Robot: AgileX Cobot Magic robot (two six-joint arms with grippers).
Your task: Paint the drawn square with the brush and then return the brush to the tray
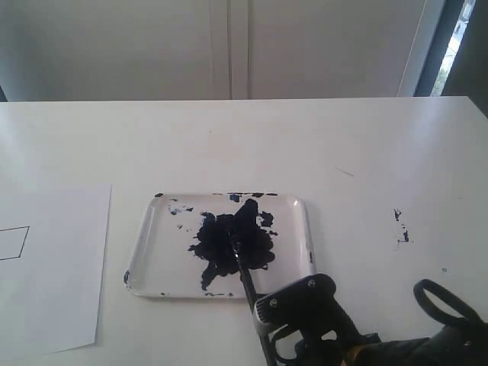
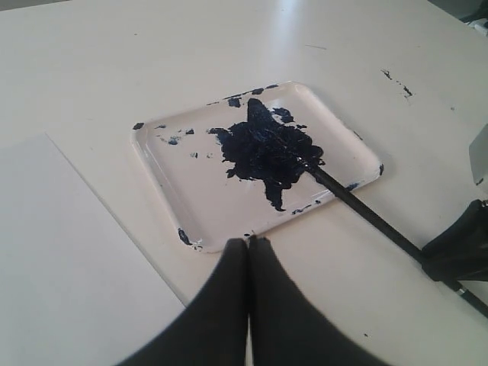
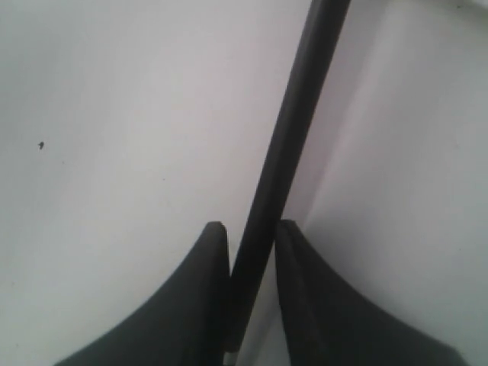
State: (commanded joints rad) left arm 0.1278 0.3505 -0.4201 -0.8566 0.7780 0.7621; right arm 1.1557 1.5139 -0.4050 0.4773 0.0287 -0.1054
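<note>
The tray (image 1: 149, 252) lies mid-table with a big blue-black paint blot (image 1: 229, 240). The brush (image 1: 242, 263) has its dark tip in the blot and slants out over the tray's near rim. My right gripper (image 1: 261, 313) is shut on its rear end; in the right wrist view the brush (image 3: 286, 137) runs between both fingers of that gripper (image 3: 253, 226). The drawn square (image 1: 11, 242) is a thin outline on the white paper sheet (image 1: 61, 267) at the left edge. My left gripper (image 2: 249, 241) is shut and empty, held high above the table. It is out of the exterior view.
Small paint specks (image 1: 400, 229) mark the table right of the tray. The paper sheet (image 2: 53, 259) lies close beside the tray's left side. A black cable loop (image 1: 442, 301) shows at the lower right by the right arm.
</note>
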